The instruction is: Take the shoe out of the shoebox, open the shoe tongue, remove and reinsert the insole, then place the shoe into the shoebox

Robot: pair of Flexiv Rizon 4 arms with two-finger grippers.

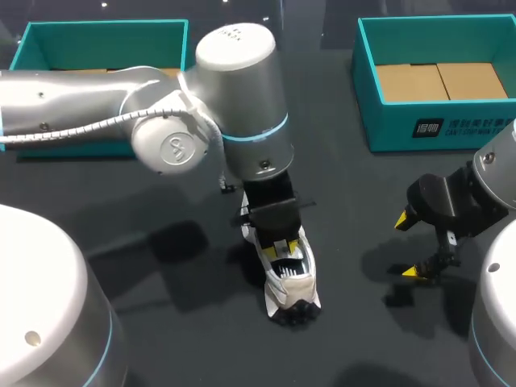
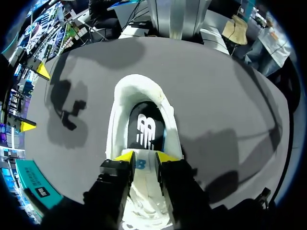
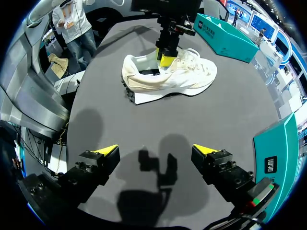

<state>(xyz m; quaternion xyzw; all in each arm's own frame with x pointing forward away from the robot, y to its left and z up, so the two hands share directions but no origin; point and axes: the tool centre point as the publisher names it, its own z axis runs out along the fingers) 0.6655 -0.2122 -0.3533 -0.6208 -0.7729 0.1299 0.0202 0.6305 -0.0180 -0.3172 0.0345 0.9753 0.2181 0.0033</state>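
Shoe [image 1: 292, 278] lies at the middle of the table [image 1: 201, 339], its tongue [image 2: 142, 166] clamped by the left gripper [image 2: 145, 156], with the right gripper [image 3: 156, 149] spread wide, well apart toward the right edge.

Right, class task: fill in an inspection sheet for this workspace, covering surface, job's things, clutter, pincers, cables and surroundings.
Surface: dark table.
Job's things: white shoe standing on the table, dark insole inside it; left shoebox and right shoebox, teal, open, at the far side.
Clutter: nothing seen.
Pincers: left pincer shut on the shoe tongue; right pincer open above bare table.
Cables: white ribbed cable along the left arm.
Surroundings: people and booths with screens beyond the table.
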